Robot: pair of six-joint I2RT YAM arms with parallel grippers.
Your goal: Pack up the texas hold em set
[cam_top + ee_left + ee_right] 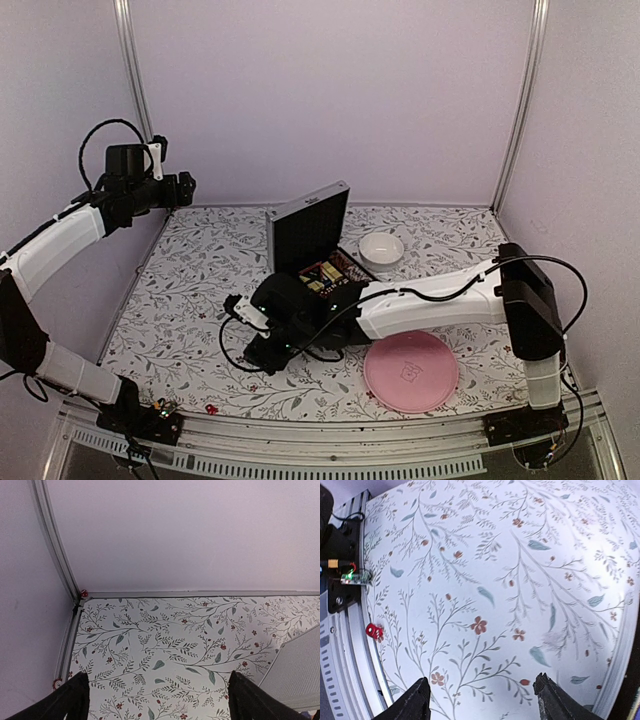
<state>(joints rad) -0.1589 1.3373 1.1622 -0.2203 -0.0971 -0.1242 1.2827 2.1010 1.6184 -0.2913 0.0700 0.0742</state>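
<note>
Packing only half done: case open, one die loose.

The small silver aluminium briefcase (308,232) with black lining stands mid-table on the flowered tablecloth (180,300), lid propped up, and what look like card decks (325,272) sit in its tray. The right gripper (481,680) hangs low just front-left of the briefcase, fingers spread and empty. The left gripper (157,677) is up high, well off to the briefcase's far left, likewise spread on nothing. A round pink plate (410,370) lies front-right of the briefcase, and a white bowl (381,248) sits just beside it on the right. A tiny red die (372,630) lies well in front of the briefcase at the near edge. I'd say it needs fetching, and then the lid needs shutting.
</note>
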